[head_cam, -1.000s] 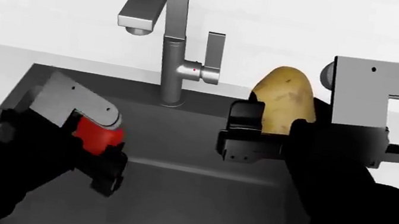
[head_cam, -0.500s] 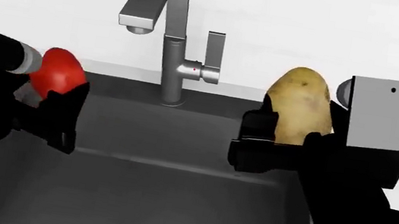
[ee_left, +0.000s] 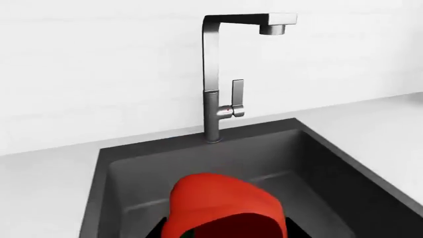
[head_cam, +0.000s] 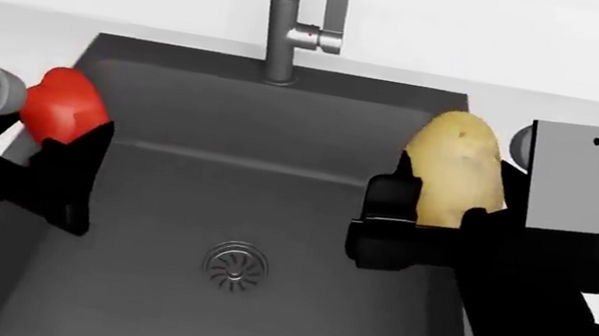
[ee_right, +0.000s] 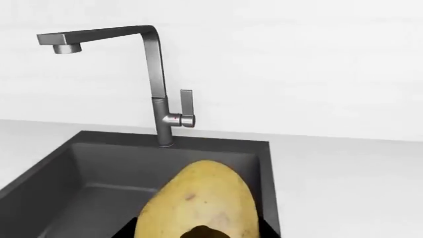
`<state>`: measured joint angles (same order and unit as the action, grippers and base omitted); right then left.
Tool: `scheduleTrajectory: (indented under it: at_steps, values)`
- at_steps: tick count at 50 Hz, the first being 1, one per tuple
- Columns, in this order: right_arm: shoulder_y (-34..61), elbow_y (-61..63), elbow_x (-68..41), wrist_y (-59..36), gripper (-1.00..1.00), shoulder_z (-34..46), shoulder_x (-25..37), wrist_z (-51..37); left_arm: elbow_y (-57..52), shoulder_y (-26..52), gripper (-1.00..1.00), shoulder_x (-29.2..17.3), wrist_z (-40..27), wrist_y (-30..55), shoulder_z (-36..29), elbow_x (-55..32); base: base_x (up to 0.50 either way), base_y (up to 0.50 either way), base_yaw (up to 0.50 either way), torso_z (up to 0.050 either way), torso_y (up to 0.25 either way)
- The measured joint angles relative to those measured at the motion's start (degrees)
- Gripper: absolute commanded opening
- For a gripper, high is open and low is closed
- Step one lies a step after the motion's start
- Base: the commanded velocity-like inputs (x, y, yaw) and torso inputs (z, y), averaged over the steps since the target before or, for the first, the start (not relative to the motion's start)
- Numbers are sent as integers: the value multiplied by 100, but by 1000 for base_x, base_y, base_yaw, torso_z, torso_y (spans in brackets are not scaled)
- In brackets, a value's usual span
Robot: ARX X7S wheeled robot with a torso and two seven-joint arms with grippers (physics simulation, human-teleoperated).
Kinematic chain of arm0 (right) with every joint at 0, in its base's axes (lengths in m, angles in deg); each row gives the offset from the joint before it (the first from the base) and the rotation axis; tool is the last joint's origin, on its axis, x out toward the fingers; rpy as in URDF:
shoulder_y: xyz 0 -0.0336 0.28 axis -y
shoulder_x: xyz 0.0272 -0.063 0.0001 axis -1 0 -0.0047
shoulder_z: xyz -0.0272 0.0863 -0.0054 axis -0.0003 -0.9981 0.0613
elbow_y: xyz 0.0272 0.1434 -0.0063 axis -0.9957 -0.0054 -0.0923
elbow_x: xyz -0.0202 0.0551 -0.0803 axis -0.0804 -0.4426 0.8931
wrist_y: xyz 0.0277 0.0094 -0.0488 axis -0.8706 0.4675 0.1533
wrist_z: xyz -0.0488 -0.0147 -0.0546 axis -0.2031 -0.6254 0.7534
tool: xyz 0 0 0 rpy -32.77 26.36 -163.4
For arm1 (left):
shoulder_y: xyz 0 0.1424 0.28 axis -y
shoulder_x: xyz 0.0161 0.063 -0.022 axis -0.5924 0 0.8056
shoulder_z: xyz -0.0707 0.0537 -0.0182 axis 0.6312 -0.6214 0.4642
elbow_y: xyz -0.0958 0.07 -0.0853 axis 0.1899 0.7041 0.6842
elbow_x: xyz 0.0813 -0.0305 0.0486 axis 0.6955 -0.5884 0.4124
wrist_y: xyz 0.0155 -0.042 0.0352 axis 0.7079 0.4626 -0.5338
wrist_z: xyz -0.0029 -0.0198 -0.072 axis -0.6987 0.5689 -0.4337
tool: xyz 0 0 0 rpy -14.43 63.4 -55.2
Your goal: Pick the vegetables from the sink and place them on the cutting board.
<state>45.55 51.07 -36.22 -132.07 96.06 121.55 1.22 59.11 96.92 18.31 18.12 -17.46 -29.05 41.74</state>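
Matte dark grey, the deep rectangular sink (head_cam: 281,129) has a round ribbed metal drain (head_cam: 237,266) in its floor and a brushed steel faucet (head_cam: 289,13) at its back rim. Above its left edge, the left gripper (head_cam: 59,155) clasps the small glossy red bell pepper (head_cam: 63,106). Over the right side, the right gripper (head_cam: 436,217) clamps the larger oval, yellow-brown speckled potato (head_cam: 460,168), held upright. Smooth white countertop (ee_right: 343,173) surrounds the basin; the cutting board is outside every view.
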Motion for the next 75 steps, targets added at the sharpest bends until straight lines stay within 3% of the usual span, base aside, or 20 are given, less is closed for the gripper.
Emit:
scheduleTrajectory:
  at_steps: [26,75]
  values:
    - [-54,11,-30,76,-100,-7,34,23,-74,-119,-100,-25,-65,-24,28,-126,-213,-298,0,0,0]
    - [-305,-32,183,364,-100,160,42,282,-52,-205,-100,-99,-136,-156,-16,-255,12,-469,0,0,0]
